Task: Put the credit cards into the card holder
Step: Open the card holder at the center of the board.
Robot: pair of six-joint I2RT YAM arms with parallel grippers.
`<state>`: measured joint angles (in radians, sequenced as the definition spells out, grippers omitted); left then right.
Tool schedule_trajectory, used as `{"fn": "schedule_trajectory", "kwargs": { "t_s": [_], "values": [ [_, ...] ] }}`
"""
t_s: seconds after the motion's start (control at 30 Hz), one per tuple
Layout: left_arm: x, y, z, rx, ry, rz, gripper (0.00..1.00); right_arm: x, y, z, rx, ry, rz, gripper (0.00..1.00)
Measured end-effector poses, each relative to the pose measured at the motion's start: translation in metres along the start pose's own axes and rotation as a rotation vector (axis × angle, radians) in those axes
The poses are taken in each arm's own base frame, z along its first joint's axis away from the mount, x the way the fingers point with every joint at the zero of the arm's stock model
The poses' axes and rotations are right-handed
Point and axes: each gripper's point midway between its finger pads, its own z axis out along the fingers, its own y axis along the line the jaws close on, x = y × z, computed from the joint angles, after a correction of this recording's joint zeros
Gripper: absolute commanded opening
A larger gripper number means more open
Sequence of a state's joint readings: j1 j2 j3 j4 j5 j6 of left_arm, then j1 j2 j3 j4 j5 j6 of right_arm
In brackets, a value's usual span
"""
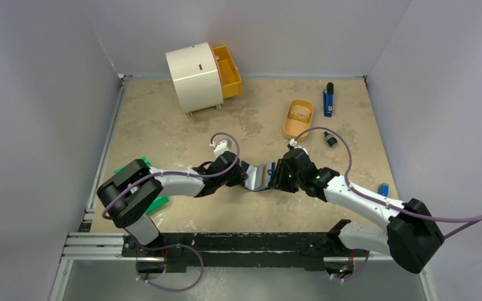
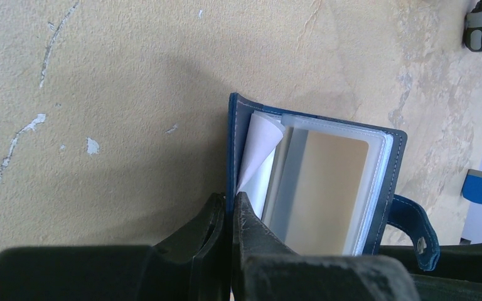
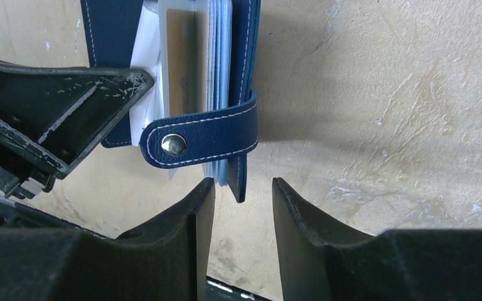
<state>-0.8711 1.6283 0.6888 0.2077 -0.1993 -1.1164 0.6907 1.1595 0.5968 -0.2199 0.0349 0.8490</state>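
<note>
The navy card holder (image 1: 258,175) is held open and off the table between my two grippers. My left gripper (image 2: 231,202) is shut on its left cover (image 2: 233,144). Clear sleeves fan out inside, and a tan credit card (image 2: 329,188) sits in one sleeve; it also shows edge-on in the right wrist view (image 3: 179,56). The snap tab (image 3: 201,135) hangs loose across the sleeves. My right gripper (image 3: 243,188) is open, with the lower corner of the holder's right cover (image 3: 241,182) between its fingertips, not pinched. In the top view the left gripper (image 1: 241,177) and right gripper (image 1: 277,175) flank the holder.
An orange oval tray (image 1: 298,119) with something pale in it lies at the back right. A cream round cabinet (image 1: 194,76) with an open orange drawer (image 1: 229,70) stands at the back. A blue tool (image 1: 328,100), a small black part (image 1: 330,140), a blue block (image 1: 383,189) and a green box (image 1: 154,202) lie around.
</note>
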Motion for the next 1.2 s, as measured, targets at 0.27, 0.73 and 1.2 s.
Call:
{"fn": "schedule_trajectory", "kwargs": {
  "t_s": [0.27, 0.73, 1.2],
  "values": [
    [0.000, 0.000, 0.000, 0.000, 0.000, 0.000, 0.00, -0.002, -0.005, 0.004, 0.011, -0.005, 0.023, 0.39],
    [0.000, 0.000, 0.000, -0.001, -0.002, 0.001, 0.00, 0.002, -0.011, 0.015, 0.034, 0.016, 0.026, 0.39],
    [0.000, 0.000, 0.000, 0.000, -0.001, 0.000, 0.00, 0.001, 0.011, 0.024, -0.073, 0.042, 0.004, 0.05]
  ]
}}
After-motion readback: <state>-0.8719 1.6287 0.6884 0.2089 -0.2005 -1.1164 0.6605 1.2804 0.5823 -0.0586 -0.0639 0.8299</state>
